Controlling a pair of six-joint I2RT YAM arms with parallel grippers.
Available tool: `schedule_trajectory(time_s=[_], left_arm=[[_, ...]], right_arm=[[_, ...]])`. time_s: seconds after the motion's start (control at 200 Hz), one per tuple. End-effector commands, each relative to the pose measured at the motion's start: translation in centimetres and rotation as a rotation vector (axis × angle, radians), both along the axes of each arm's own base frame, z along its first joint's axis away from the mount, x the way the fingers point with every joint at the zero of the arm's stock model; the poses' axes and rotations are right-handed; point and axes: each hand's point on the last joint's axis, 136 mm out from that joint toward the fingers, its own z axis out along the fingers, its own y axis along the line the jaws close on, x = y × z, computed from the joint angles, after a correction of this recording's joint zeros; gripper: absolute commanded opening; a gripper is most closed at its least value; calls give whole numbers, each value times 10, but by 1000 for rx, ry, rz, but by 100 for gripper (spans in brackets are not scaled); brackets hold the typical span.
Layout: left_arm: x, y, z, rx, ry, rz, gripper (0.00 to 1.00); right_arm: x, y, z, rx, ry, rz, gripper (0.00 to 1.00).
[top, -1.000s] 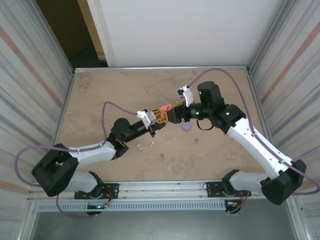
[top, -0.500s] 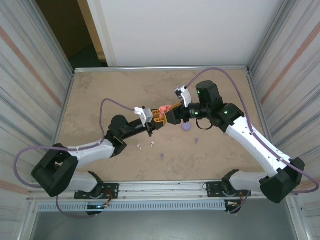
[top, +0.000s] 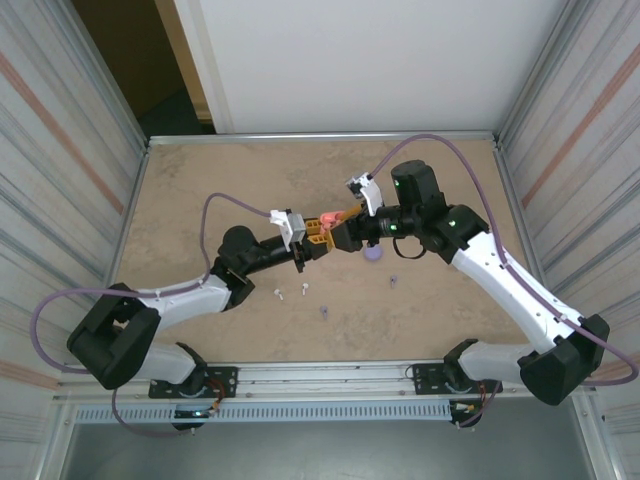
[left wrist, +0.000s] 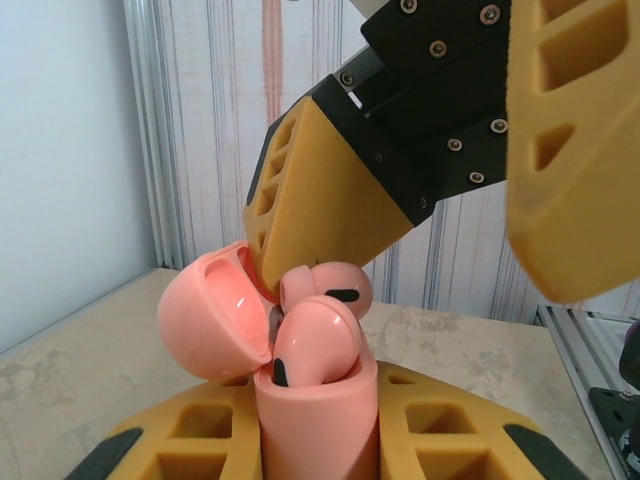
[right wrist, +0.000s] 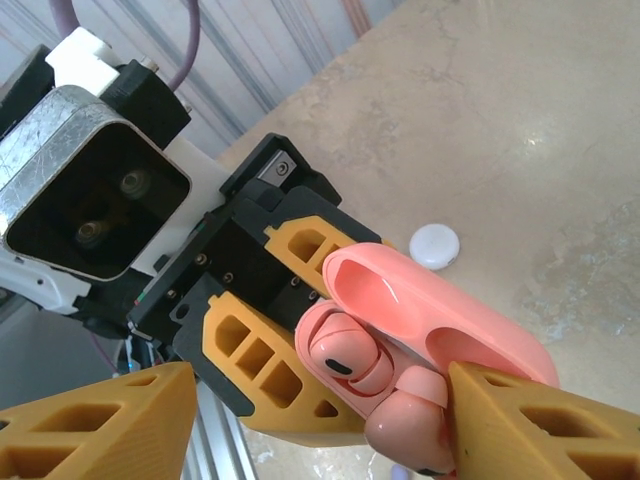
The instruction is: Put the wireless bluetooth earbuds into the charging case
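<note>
Mid-table, held above the tabletop (top: 195, 190), the left gripper (top: 316, 240) is clamped tight on the base of the coral-pink case (left wrist: 318, 425), w/ its lid (left wrist: 213, 318) open. Only the front pink earbud sits in its well, head tilted fwd; the rear one lies tipped over the case's top. On the surface nearer the arm bases lie two white earbuds (top: 281, 293), then a purple earbud (top: 323, 312), the purple case (top: 374, 253) & a second purple earbud (top: 394, 280). The right gripper (top: 333, 228) faces in from the right, fingers spread wide, holding nothing. One fingertip (left wrist: 275, 245) touches approx where lid meets rear bud; can't tell which.
</note>
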Motion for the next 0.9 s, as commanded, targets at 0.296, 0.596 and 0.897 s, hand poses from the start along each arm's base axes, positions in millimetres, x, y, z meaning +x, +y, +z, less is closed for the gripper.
schedule_trajectory(time_s=[0.296,0.596,0.897], left_arm=[[-1,2,20,-66,-50,-15,0],[-2,6,22,-128,-34,-41,0],[0,12,25,-176,-3,-85,0]], right_arm=[[17,-39,13,-24,-49,-184,73],[13,-48,31,254,35,-137,88],[5,-45,30,337,76,-76,98]])
